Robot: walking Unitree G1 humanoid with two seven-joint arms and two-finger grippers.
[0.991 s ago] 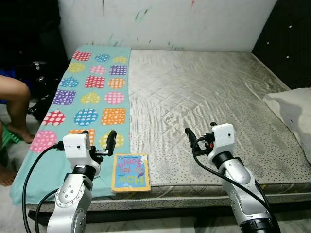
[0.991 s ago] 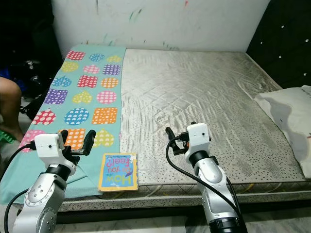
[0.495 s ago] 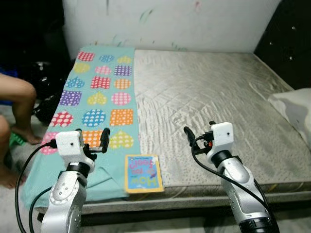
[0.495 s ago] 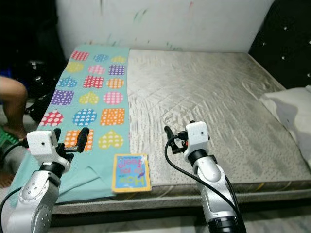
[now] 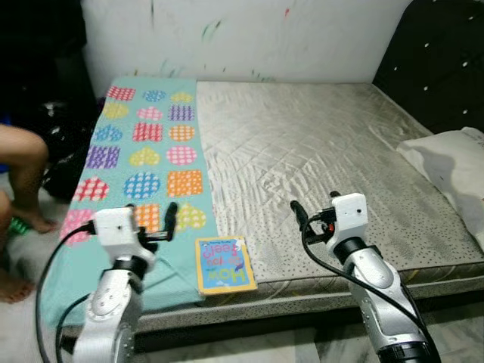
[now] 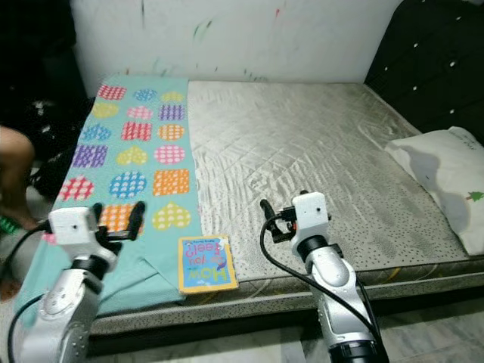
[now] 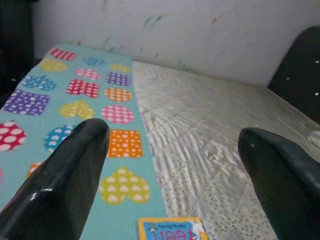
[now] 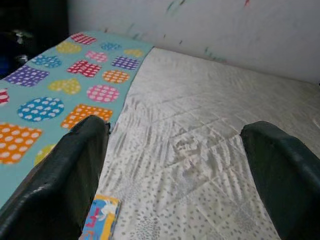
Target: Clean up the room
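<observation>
1. Bed (image 5: pixel 325 144): a bare grey quilted mattress against a white wall (image 5: pixel 249 34) marked with faint scribbles. No container sits on it.
2. Teal sheet (image 5: pixel 147 144), printed with dotted hearts, circles and squares in many colours, lies down the bed's left side and hangs over the near edge.
3. Children's book (image 5: pixel 224 265) lies flat near the front edge of the mattress, just beside the sheet's right border — between the two arms, nearer the left one. Yellow border, blue cover. The title is upside down to the head camera; it reads "How do you feel?".
4. White pillow (image 6: pixel 446 178) rests at the right edge of the bed, with a small green mark on it whose detail cannot be made out.
5. Left gripper (image 5: pixel 151 219) is raised over the near end of the sheet, pointing toward the wall; fingers spread wide, nothing between them.
6. Right gripper (image 5: pixel 312 214) is raised over the bare mattress right of the book, forearm angled up from below — fingers likewise spread apart, holding nothing.
7. A person's bare leg (image 5: pixel 26 162) and foot are at the far left, beside the bed.
</observation>
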